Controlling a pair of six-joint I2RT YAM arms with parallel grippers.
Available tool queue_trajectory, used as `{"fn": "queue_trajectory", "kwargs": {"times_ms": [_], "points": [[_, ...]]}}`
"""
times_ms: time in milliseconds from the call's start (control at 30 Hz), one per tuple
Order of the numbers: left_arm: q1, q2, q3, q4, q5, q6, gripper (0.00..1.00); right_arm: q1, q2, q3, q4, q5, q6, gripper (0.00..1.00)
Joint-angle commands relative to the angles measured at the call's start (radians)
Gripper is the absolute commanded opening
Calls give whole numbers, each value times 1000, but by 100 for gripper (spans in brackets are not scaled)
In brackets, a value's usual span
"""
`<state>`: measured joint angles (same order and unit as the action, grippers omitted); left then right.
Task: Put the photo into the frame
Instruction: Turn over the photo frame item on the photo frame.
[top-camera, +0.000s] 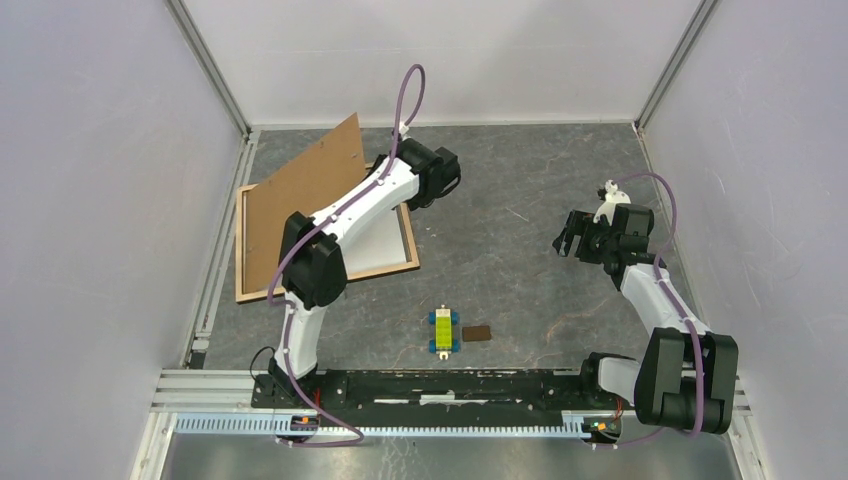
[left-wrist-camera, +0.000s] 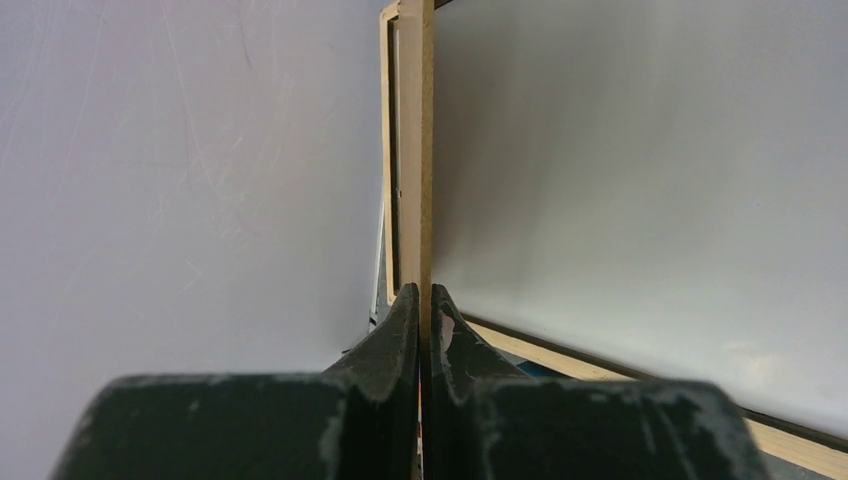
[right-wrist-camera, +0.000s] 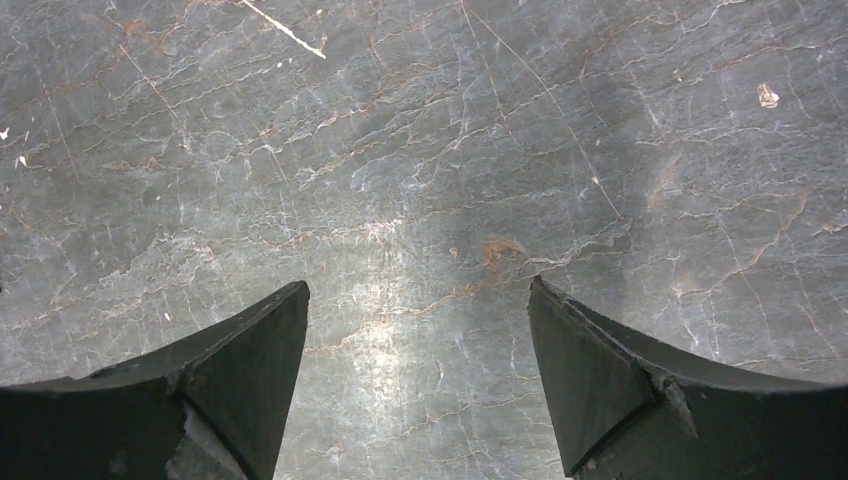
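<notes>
frame flat at the left, board raised over it

the frame (top-camera: 380, 271) lay tan side up on the table (top-camera: 520, 200) at the left, with a white sheet (top-camera: 385, 245) inside its rails. the left gripper (left-wrist-camera: 424, 300) was not on it: its jaws were pinched tight on the thin right edge of the backing board (top-camera: 300, 190). the board stood tilted over the frame's far-left part, and the frame was just beside the fingers. the left arm crossed the frame's near rail. the right gripper (right-wrist-camera: 418, 285) hung over the table well apart to the right, jaws spread wide and holding nothing. near the middle sat a yellow-green block toy (top-camera: 443, 330), with a small brown piece (top-camera: 478, 333) just beside it.
</notes>
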<state>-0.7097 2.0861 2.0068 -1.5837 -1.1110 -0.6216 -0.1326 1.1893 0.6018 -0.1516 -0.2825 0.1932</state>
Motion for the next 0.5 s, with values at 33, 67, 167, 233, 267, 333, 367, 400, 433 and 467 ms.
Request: {"fn": "queue_trajectory", "kwargs": {"times_ms": [33, 67, 167, 233, 267, 333, 367, 400, 433, 467], "points": [[24, 40, 18, -62, 31, -108, 10, 7, 0, -4, 27, 19, -12, 86], [24, 49, 22, -63, 33, -109, 14, 9, 2, -5, 26, 20, -11, 86], [23, 80, 31, -62, 49, -107, 15, 10, 6, -6, 29, 21, -10, 86], [23, 103, 43, -62, 59, -103, 15, 10, 8, -7, 31, 22, -10, 86], [22, 114, 48, -62, 65, -101, 16, 10, 7, -8, 31, 22, -12, 86], [21, 125, 52, -50, 73, -94, 17, 10, 8, -9, 32, 23, -11, 86], [22, 126, 51, -41, 80, -89, 19, 11, 7, -10, 31, 22, -12, 86], [22, 128, 45, -29, 86, -82, 21, 11, 5, -12, 32, 23, -11, 86], [22, 127, 42, -19, 95, -73, 24, 11, 6, -12, 31, 22, -12, 86], [22, 127, 39, -6, 107, -63, 29, 12, 6, -15, 34, 23, -12, 86]]}}
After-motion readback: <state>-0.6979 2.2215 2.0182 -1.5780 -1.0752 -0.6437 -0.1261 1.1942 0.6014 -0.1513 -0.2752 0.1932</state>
